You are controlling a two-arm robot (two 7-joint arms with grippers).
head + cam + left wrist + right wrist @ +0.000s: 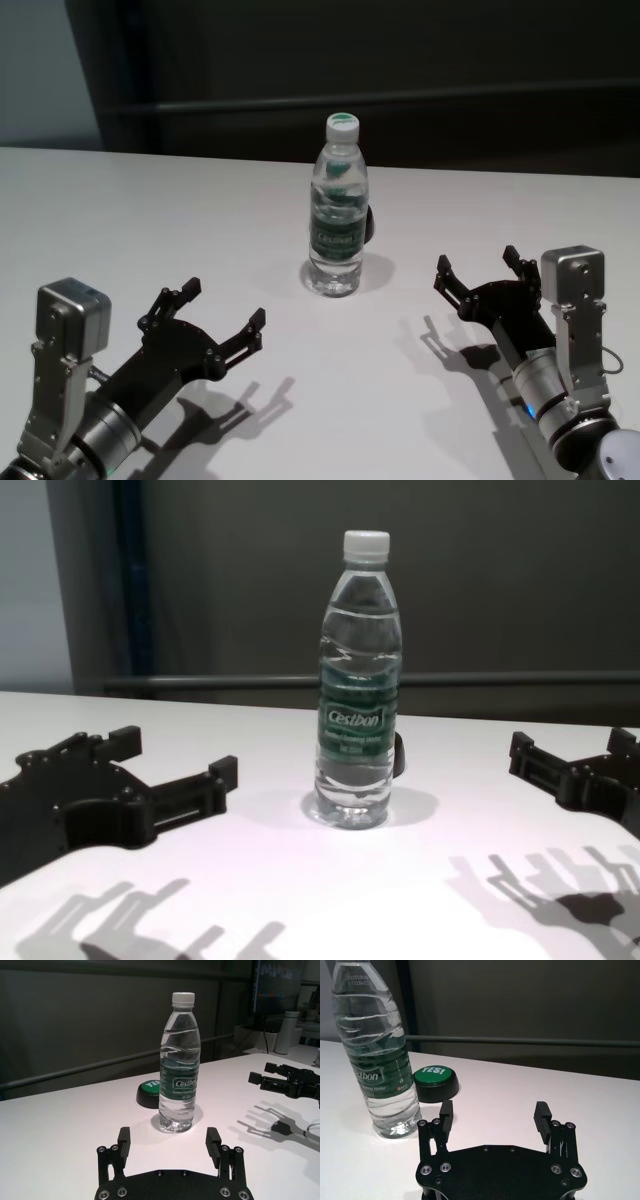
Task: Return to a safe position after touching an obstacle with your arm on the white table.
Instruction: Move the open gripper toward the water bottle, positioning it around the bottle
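- Head view, lower left of the frame: the left gripper (223, 305) hovers low over the white table (120, 220), its two black fingers spread wide with nothing between them, casting a shadow just beneath.
- Head view, lower right of the frame: the right gripper (478, 268) sits above the table on the opposite side, fingers likewise spread wide and empty; its shadow falls to its left on the tabletop.
- Chest view, lower left and right edges: the left gripper (175, 760) and the right gripper (570, 750) flank the scene, both well apart from the bottle.
- Left wrist view, bottom centre: the two finger pads (123, 1142) stand apart, and the bottle (179, 1065) rises in the gap beyond them, not touching either; the other arm's gripper shows at the right edge.
- Right wrist view, bottom centre: the finger pads (446, 1110) are open, with the bottle (375, 1055) near the left edge, just beside one pad but apart from it.
- Head view, centre of the frame: the bottle (338, 215) stands upright on the table between the two grippers, white cap on, green label band around its middle.
- Right wrist view, left of centre: a black button with a green top marked "YES!" (436, 1081) lies on the table just behind the bottle.
- Upper part of every frame: a dark wall backs the table's far edge.
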